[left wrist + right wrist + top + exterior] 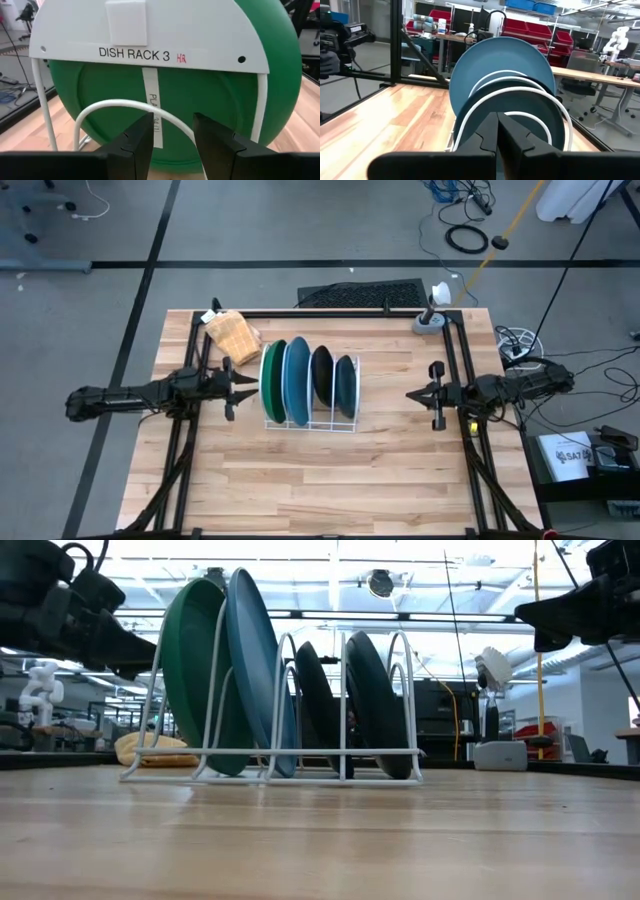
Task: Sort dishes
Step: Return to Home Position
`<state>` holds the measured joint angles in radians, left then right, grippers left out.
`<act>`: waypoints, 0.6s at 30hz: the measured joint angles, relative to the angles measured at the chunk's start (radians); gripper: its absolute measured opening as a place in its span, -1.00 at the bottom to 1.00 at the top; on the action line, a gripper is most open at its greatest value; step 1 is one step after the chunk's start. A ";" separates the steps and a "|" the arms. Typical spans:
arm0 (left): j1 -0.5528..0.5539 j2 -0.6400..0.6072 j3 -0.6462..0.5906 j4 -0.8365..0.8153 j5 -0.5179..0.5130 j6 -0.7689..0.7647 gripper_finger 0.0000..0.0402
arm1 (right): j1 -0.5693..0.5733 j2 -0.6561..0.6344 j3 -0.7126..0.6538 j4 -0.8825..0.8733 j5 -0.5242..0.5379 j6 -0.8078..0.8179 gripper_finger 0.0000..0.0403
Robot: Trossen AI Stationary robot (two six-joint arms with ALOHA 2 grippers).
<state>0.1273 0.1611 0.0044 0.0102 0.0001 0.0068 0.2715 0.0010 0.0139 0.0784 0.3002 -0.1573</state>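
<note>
Four plates stand on edge in a white wire rack (310, 423) at mid-table: green (273, 380), light-blue (297, 378), black (322, 376), dark-teal (346, 385). Their lower rims rest between the rack's wires (280, 752). My left gripper (250, 387) hovers open just left of the rack; in its wrist view the fingers (172, 135) face the green plate (210, 105) and a white labelled end panel (150, 40), touching neither. My right gripper (410, 393) is shut and hovers right of the rack, facing the dark-teal plate (555, 130), with the light-blue one (505, 60) behind.
A tan woven object (232, 333) lies at the far left of the table, behind the left arm. A grey stand (430, 320) sits at the far right corner. Black frame rails (455, 360) run along the sides. Bare wood (330, 480) spreads toward the near edge.
</note>
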 joint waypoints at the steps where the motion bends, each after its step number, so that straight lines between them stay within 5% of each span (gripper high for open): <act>1: 0.007 0.001 0.000 0.000 0.009 0.000 -0.27 | -0.017 0.000 0.000 -0.003 -0.023 0.001 -1.00; 9: 0.041 0.001 0.000 -0.001 0.037 0.000 -0.27 | -0.147 0.000 0.000 -0.017 -0.173 0.026 -1.00; 18: 0.058 0.001 0.000 0.001 0.056 0.004 -0.27 | -0.201 0.000 0.001 -0.042 -0.203 0.041 -1.00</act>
<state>0.1848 0.1623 0.0044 0.0107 0.0559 0.0112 0.0707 0.0010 0.0147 0.0364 0.0975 -0.1165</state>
